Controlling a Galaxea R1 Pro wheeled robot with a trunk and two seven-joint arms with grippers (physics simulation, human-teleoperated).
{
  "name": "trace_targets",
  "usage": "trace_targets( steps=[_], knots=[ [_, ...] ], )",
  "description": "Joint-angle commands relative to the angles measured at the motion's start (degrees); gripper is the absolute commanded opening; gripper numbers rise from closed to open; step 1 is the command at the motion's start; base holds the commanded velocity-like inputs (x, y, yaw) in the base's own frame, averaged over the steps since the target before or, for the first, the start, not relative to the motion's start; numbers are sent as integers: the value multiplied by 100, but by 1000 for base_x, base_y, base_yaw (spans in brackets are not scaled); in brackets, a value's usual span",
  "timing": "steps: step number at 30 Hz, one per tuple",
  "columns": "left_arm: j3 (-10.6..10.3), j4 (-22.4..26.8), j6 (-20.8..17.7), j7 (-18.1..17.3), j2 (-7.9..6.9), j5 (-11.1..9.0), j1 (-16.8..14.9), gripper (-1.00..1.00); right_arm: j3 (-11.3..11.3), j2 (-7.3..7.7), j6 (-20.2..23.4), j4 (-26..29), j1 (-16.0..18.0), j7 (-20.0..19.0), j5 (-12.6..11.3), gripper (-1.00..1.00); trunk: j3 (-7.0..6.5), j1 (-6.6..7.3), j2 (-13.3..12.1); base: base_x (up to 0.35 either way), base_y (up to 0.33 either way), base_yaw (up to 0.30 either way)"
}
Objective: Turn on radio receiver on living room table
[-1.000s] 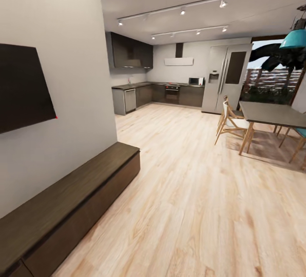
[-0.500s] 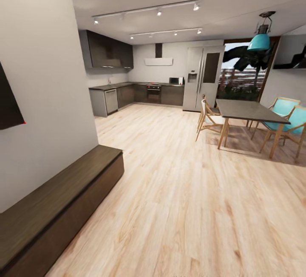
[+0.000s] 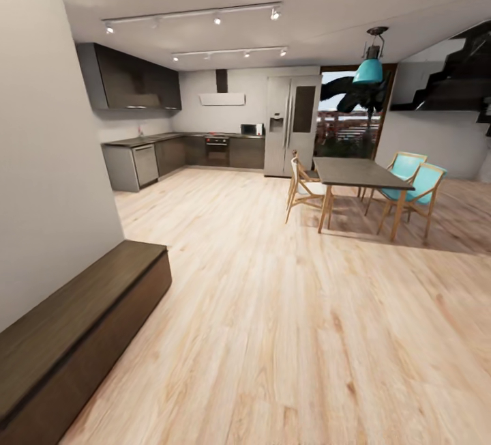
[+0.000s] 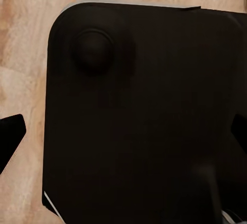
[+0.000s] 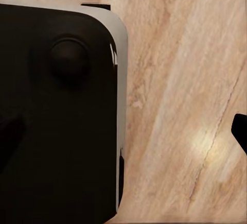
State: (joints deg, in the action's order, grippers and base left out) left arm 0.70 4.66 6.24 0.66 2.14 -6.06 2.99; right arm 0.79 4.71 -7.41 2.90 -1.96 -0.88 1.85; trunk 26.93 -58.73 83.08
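Note:
The radio receiver and the glossy grey table are out of view. The head view looks across a pale wood-plank floor (image 3: 286,322) toward a kitchen. In the left wrist view my left gripper (image 4: 123,134) hangs over the robot's black base (image 4: 144,116), its dark fingertips (image 4: 11,136) far apart at the picture's edges, open and empty. In the right wrist view my right gripper (image 5: 123,131) also stands open over the base's edge (image 5: 56,121) and the floor, with one fingertip (image 5: 241,131) showing.
A long dark-brown bench (image 3: 75,322) runs along the beige wall (image 3: 41,158) at the left. A dining table (image 3: 358,172) with wooden and teal chairs stands at the right under a teal lamp (image 3: 370,69). Kitchen counters (image 3: 198,151), a fridge (image 3: 293,124) and stairs (image 3: 457,76) lie farther back.
The camera has swung to the right, so the whole picture has shifted left. The dark screen on the wall has left the view, and the stairs have come in.

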Motion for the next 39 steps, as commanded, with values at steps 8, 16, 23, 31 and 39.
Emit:
trace_targets(
  steps=[8, 16, 23, 31, 39],
  knots=[
    [0, -7, 0, 1, 17, 0, 0, 100, 0, 12, -6, 0, 0, 0, 0, 100, 0, 0, 0, 0, 0, -292],
    [0, -9, 0, 4, 15, 0, 0, 100, 0, 12, -6, 0, 2, 0, 0, 100, 0, 0, 0, 0, 0, -292],
    [0, -9, 0, 4, 15, 0, 0, 100, 0, 19, 1, 0, -1, -56, 0, 100, 0, 0, 0, 0, 0, -293],
    [0, -9, 0, 4, 15, 0, 0, 100, 0, 20, 3, 0, 0, -70, 0, 100, 0, 0, 0, 0, 0, -293],
    [0, -9, 0, 4, 15, 0, 0, 100, 0, 14, 2, 0, 0, -62, 0, 100, 0, 0, 0, 0, 0, -293]
  ],
)
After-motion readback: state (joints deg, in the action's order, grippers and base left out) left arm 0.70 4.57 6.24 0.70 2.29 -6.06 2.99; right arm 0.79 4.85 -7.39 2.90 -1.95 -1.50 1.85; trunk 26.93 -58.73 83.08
